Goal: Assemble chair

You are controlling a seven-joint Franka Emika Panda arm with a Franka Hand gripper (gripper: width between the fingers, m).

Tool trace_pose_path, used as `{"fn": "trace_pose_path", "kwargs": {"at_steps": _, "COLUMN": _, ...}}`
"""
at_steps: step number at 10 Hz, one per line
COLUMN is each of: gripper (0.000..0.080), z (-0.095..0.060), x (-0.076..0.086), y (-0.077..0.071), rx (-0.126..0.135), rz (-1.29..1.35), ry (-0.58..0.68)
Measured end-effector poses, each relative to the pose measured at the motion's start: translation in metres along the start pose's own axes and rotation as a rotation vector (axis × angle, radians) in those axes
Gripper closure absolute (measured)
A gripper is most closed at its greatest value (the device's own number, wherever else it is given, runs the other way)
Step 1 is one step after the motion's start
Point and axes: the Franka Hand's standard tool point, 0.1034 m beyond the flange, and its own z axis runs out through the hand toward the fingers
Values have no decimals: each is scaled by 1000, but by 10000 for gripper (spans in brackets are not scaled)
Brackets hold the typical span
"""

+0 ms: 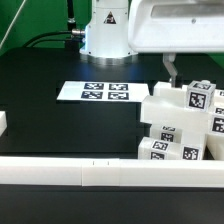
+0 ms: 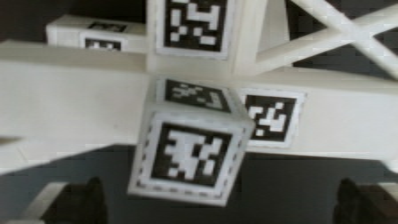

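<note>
Black matte tabletop [image 1: 60, 125] fills most of the exterior view, broad and bare across the middle and left of the frame. Along the bottom edge runs a long plain white border rail [image 1: 80, 173], with a short white rail end [image 1: 3, 124] showing at the left edge. At the top centre stands the white rounded base of the robot arm [image 1: 106, 30], with dark cables trailing to its left. Just below it, a thin flat white marker board [image 1: 96, 92] carrying four black-and-white tags lies flat on the table.

White blocky plastic chair parts [image 1: 180, 125] with small square black-and-white tags are crowded into the lower right of the frame, stacked close against each other and reaching down to the border rail. Their left edge faces the bare stretch of tabletop; the marker board's right end lies near it. Above the parts, at the upper right, hangs the arm's white wrist housing, and the two-finger gripper [image 1: 172, 73] reaches down from it to just above the pile.

The wrist view is blurred and very close. A white cube-ended peg [image 2: 187, 145] with a large tag hangs tilted at the centre of the frame, against the white bars of the X-braced frame [image 2: 329, 45]. Two dark fingertips [image 2: 80, 198] show at the bottom corners, well apart and touching nothing, so the jaws are released.
</note>
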Motion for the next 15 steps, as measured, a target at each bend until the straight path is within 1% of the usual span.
{"fn": "trace_pose_path", "kwargs": {"at_steps": 2, "gripper": 151, "z": 4, "x": -1, "y": 0, "rx": -2, "rz": 1, "ry": -3}}
{"fn": "trace_pose_path", "kwargs": {"at_steps": 6, "gripper": 151, "z": 4, "x": -1, "y": 1, "rx": -3, "rz": 1, "ry": -4}}
{"fn": "trace_pose_path", "kwargs": {"at_steps": 7, "gripper": 151, "z": 2, "x": -2, "y": -2, "rx": 2, "rz": -6, "ry": 14}}
{"fn": "trace_pose_path", "kwargs": {"at_steps": 8, "gripper": 151, "z": -10, "x": -22, "y": -9, "rx": 29, "rz": -32, "ry": 74}}
{"fn": "trace_pose_path", "kwargs": {"at_steps": 9, "gripper": 151, "z": -21, "x": -53, "y": -7, "rx": 44, "rz": -51, "ry": 99}}
{"fn": "trace_pose_path", "kwargs": {"at_steps": 10, "gripper": 151, "z": -22, "x": -76, "y": -3, "rx": 46, "rz": -47, "ry": 102}}
{"fn": "trace_pose_path", "kwargs": {"at_steps": 11, "gripper": 151, "z": -19, "x": -81, "y": -2, "rx": 44, "rz": -35, "ry": 96}}
{"fn": "trace_pose_path", "kwargs": {"at_steps": 12, "gripper": 151, "z": -19, "x": -79, "y": -2, "rx": 45, "rz": -40, "ry": 97}}
{"fn": "trace_pose_path", "kwargs": {"at_steps": 15, "gripper": 151, "z": -17, "x": -82, "y": -2, "rx": 45, "rz": -23, "ry": 96}}
